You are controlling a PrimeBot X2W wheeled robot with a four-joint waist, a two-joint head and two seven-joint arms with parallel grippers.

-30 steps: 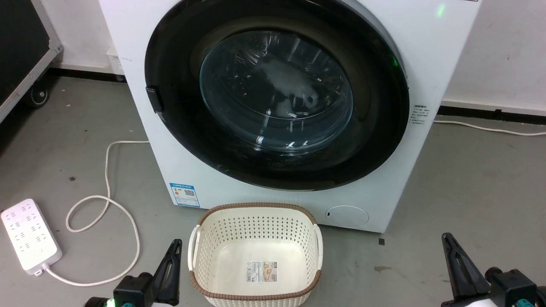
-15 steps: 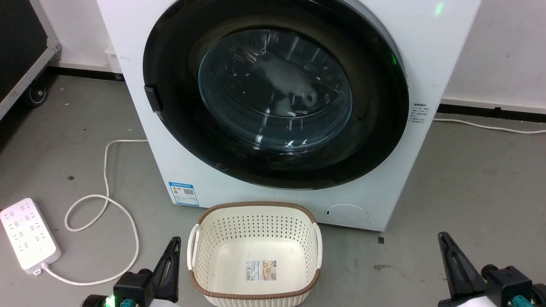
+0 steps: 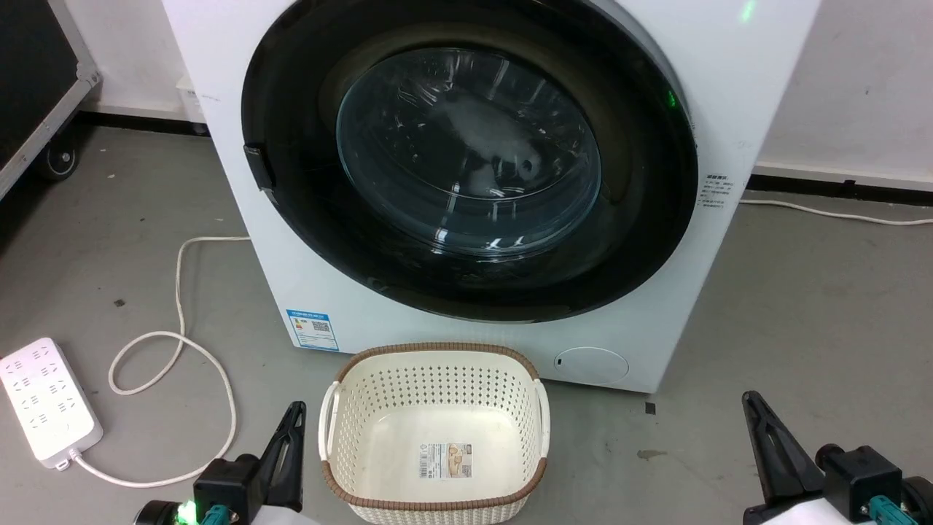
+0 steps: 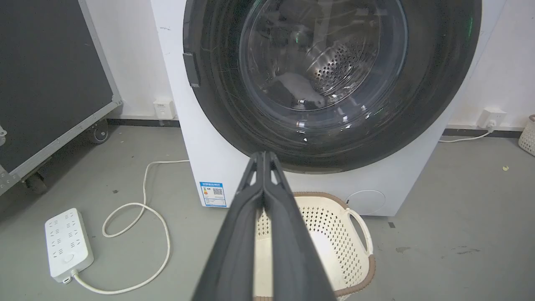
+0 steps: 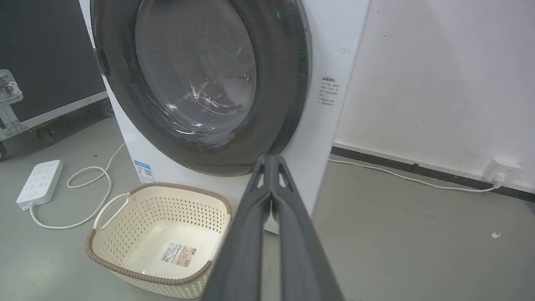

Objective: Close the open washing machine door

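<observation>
The washing machine (image 3: 729, 87) is a white box straight ahead. Its round black-framed door (image 3: 466, 153), with a bulging glass window, lies flat against the front, latch tab at the left rim. The steel drum shows through the door's (image 4: 326, 75) glass. My left gripper (image 3: 295, 410) hangs low at the left of the basket, well short of the machine, and in the left wrist view this gripper (image 4: 263, 154) is shut with nothing in it. My right gripper (image 3: 749, 399) sits low at the right over bare floor; this gripper (image 5: 271, 157) is shut too, before the door (image 5: 196, 79).
A cream perforated basket (image 3: 435, 430) stands on the floor right before the machine, between my grippers. A white power strip (image 3: 47, 401) and its looping cable (image 3: 182, 343) lie at the left. A black wheeled case (image 3: 36, 80) stands far left. Grey floor spreads at the right.
The whole head picture has shifted slightly up and left, so the camera moved. The door stays flat against the machine and both grippers stay low and shut.
</observation>
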